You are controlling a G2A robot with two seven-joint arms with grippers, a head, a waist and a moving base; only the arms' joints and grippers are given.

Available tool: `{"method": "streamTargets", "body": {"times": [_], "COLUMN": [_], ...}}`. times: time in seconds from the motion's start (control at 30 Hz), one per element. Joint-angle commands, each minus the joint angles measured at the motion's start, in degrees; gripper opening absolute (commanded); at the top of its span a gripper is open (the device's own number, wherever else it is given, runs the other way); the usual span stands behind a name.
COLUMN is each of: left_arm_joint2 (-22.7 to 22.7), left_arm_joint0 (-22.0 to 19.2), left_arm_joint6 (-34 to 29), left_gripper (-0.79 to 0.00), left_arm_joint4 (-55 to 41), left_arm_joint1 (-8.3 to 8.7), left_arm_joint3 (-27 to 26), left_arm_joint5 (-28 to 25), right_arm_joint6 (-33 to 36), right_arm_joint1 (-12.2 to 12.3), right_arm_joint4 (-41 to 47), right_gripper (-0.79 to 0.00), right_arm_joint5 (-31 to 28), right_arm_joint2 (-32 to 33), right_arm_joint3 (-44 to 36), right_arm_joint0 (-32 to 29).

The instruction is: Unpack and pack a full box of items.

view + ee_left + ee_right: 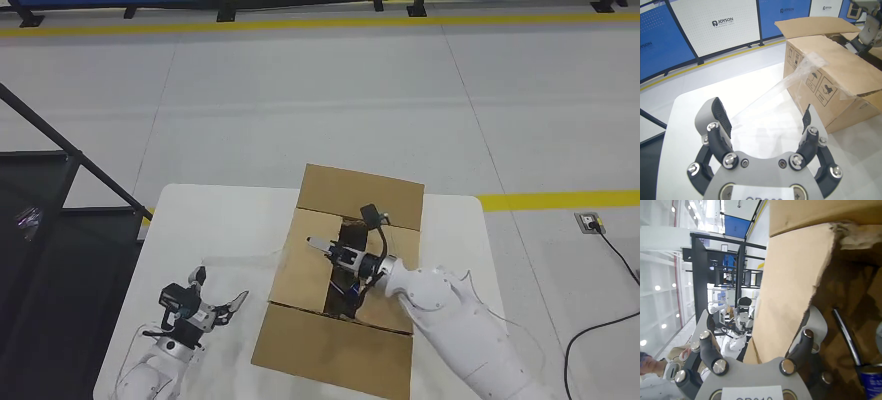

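The cardboard box [300, 260] stands in the middle of the white worktop [220, 220], with its outer flaps laid open. The right claw [759, 311] is at the slot in the top of the box. It is spread wide, one finger outside and one inside, and an inner flap [791, 275] passes between them; I see no squeeze on the flap. Deeper in the box lies a blue can [871, 378].

The left claw [762, 103] is also spread and holds nothing. It hangs over the bare worktop beside the box, apart from it. A strip of clear tape [802, 70] hangs loose from the box wall toward that side.

I judge the flap to be light and rather stiff. It will turn on its fold, but its edge looks torn, so the hold is better on the free edge near its middle. The can seems hard, smooth and round, so it may slip; I would take it across its side wall.
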Motion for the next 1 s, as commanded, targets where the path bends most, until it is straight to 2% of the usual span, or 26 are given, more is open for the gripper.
{"method": "streamTargets", "body": {"times": [0.0, 0.13, 0.47, 0.7, 0.97], "left_arm_joint2": [0.43, 2.42, 6.47, 6.41, 6.16], "left_arm_joint0": [-0.43, -1.96, -3.17, -1.50, -0.28], "left_arm_joint6": [-0.23, -1.73, -1.93, 0.24, 1.42], "left_gripper": [0.000, 0.000, 0.000, 0.000, 0.000], "left_arm_joint4": [0.23, 1.96, 5.40, 6.08, 6.07], "left_arm_joint1": [-0.03, -0.18, -0.48, -0.21, 0.02], "left_arm_joint3": [0.07, 0.05, 0.17, -1.31, -2.61], "left_arm_joint5": [-0.03, 0.04, -0.02, -1.51, -2.28], "right_arm_joint6": [1.99, 3.26, 0.09, -4.26, -9.58], "right_arm_joint1": [-0.14, -0.40, -1.33, -2.60, -4.65], "right_arm_joint4": [1.98, 2.36, -0.14, -4.14, -7.88], "right_gripper": [0.000, 0.000, 0.000, 0.000, 0.000], "right_arm_joint5": [-1.35, -1.92, -1.48, 0.17, 1.69], "right_arm_joint2": [0.28, 0.08, -1.33, -3.93, -7.23], "right_arm_joint3": [-0.38, -2.81, -9.82, -11.38, -9.57], "right_arm_joint0": [0.08, -0.23, -1.64, -1.11, 0.81]}}
